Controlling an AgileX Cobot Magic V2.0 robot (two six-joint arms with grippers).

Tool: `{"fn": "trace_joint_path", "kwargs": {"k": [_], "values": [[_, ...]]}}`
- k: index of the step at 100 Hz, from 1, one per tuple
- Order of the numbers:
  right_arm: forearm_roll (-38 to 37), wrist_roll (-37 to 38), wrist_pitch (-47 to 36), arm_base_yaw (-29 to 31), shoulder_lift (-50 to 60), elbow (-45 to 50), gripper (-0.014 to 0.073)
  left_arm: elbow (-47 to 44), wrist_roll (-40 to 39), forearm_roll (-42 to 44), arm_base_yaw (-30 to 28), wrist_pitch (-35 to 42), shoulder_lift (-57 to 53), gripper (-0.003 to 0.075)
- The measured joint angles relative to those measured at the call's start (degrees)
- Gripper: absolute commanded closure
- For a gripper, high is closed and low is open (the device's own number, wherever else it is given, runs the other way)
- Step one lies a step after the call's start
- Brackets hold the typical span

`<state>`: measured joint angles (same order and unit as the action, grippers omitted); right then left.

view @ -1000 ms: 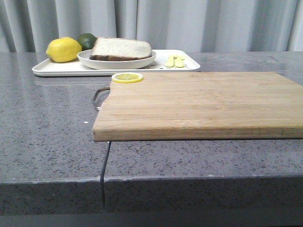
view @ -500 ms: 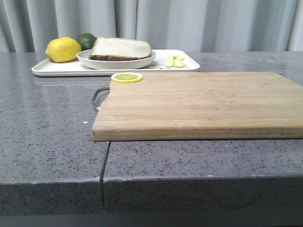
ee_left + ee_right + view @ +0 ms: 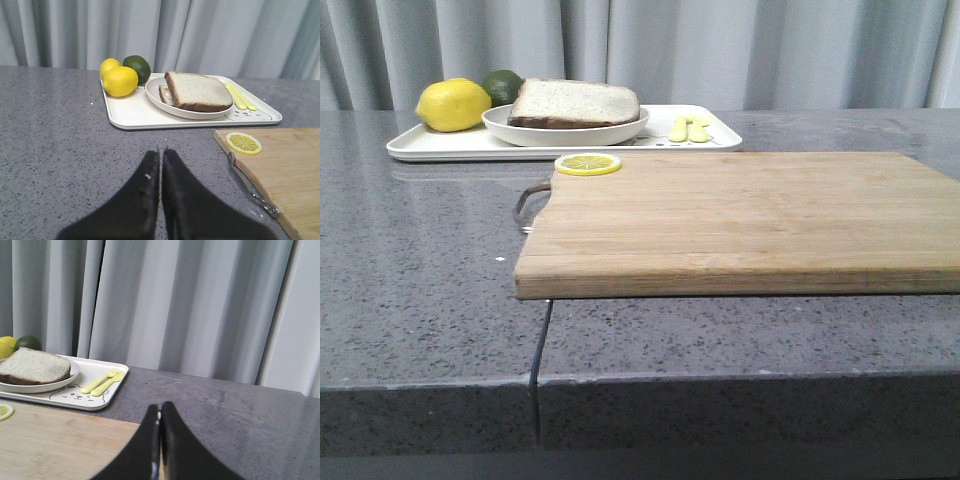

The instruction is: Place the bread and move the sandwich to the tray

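Left pincer (image 3: 160, 165): black fingers pressed together, nothing between them, held over bare grey worktop (image 3: 55, 150) on the near-left side.
Right pincer (image 3: 160, 417): fingers closed tip to tip, empty, above the far edge of the cutting board toward the right.
Cutting board (image 3: 740, 220): pale wood, lying flat near the front edge of the worktop, with a metal handle (image 3: 247, 185) at its left end.
Lemon slice (image 3: 588, 163): flat on the board's far-left corner.
Tray (image 3: 440, 147): white, resting toward the far-left corner, just beyond the board.
Sandwich (image 3: 574, 103): crusted bread on the round white plate (image 3: 520, 130), which sits on the tray.
Cutlery (image 3: 103, 381): yellow fork and companion piece at the tray's right end.
Fruit: two lemons (image 3: 120, 80) and a lime (image 3: 137, 68) at the tray's left end.
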<state>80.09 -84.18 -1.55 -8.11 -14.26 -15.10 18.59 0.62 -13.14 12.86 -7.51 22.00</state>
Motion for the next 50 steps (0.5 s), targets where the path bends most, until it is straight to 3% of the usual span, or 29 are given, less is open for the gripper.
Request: {"fn": "trace_joint_path", "kwargs": {"k": [32, 50], "values": [[0.0, 0.0, 0.0, 0.0, 0.0, 0.0, 0.0662, 0.0, 0.0, 0.1, 0.0, 0.1, 0.0, 0.0739], [0.0, 0.0, 0.0, 0.0, 0.0, 0.0, 0.0662, -0.6, 0.0, 8.8, -1.2, 0.2, -1.3, 0.0739]]}}
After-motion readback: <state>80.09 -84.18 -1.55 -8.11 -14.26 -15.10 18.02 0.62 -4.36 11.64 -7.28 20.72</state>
